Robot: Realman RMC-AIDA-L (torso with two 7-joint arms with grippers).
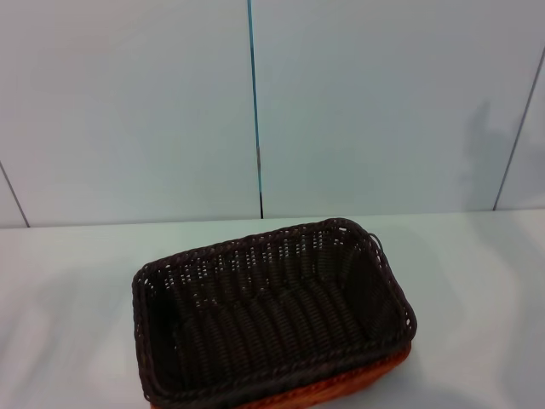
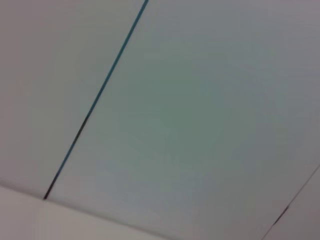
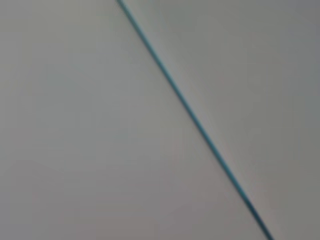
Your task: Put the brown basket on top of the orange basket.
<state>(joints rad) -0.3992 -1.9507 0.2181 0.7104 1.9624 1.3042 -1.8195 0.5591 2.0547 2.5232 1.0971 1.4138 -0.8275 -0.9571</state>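
The brown basket sits nested on top of the orange basket on the white table, at the lower middle of the head view. Only a strip of the orange basket shows under the brown one's near right side. The brown basket is empty. Neither gripper shows in any view. Both wrist views show the pale wall with a blue seam line, the left one also a bit of the white table.
The white table spreads to both sides of the baskets. A pale panelled wall with a blue vertical seam stands behind the table.
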